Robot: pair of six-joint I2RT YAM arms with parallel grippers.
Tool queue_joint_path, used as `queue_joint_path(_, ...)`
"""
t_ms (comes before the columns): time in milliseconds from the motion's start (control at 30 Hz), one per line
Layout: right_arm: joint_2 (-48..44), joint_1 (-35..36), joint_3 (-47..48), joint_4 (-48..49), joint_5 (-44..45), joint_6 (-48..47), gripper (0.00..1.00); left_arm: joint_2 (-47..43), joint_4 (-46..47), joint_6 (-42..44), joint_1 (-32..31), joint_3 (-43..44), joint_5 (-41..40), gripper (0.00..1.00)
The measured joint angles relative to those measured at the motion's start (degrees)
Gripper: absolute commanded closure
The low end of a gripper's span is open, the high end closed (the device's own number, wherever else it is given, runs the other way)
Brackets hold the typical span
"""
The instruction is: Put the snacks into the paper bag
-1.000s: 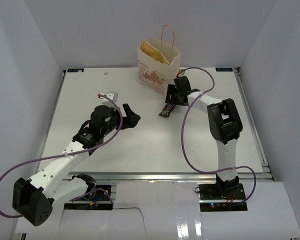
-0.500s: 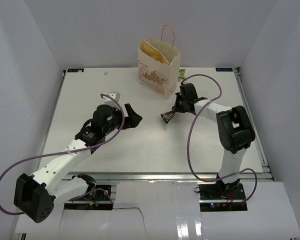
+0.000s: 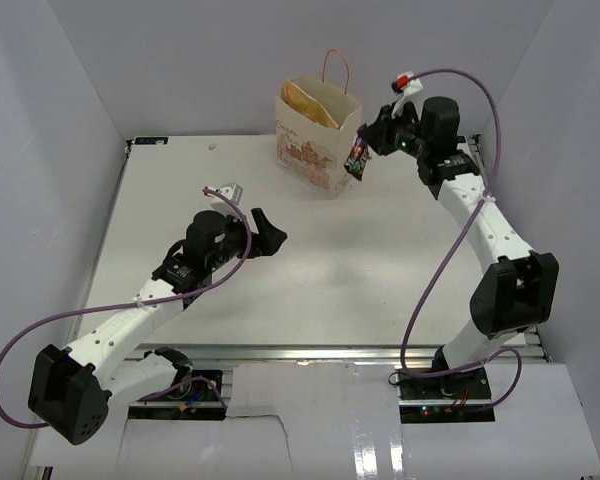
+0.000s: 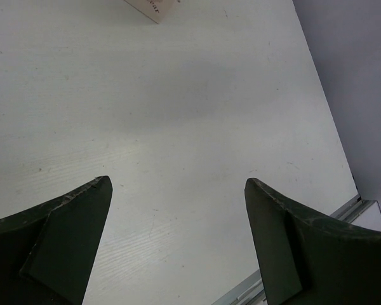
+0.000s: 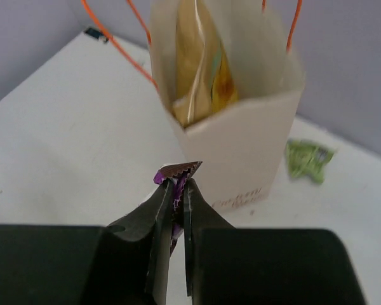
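Overhead, the paper bag stands upright with the yellow-tan chip bag inside. Just to its right, the right gripper pinches the dark purple bar, which hangs clear of the table. The left gripper hovers well in front of the bag. From the left wrist, its fingers are spread wide with nothing between them. From the right wrist, the jaws clamp the bar's crimped end just in front of the bag, and a green wrapper lies beside the bag.

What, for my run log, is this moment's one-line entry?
right gripper: shut on dark purple bar | beside paper bag | left gripper: open
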Motion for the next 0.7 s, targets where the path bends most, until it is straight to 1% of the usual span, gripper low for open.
queue_joint_path(100,2.6,1.0,11.0,1.4,1.2,-3.4,0.92,0.3,0.9,0.6,0.0,0.0,0.5,0.04)
queue_joint_path(233,9.9,3.6,25.4,6.3,6.0,-8.1,0.92,1.5,1.2,1.2,0.0,0.0,1.4,0.04)
queue_joint_path(300,12.9,5.0,28.0,9.8,9.1,-11.0,0.92,1.7,1.2,1.4,0.0,0.0,1.6,0.04)
queue_joint_path(500,24.0,10.2,28.6,23.5,20.0,-24.3,0.92,0.2,1.2,1.4,0.0,-0.3,1.6,0.04)
queue_joint_path(600,30.3,11.3,31.1,25.9,23.5,-28.9,0.92,-1.6,1.2,1.4,0.0,-0.9,1.3,0.03)
queue_joint_path(700,32.5,11.2,31.3,26.7,25.3,-31.9,0.92,-2.4,1.0,1.2,0.0,-1.2,1.0,0.03)
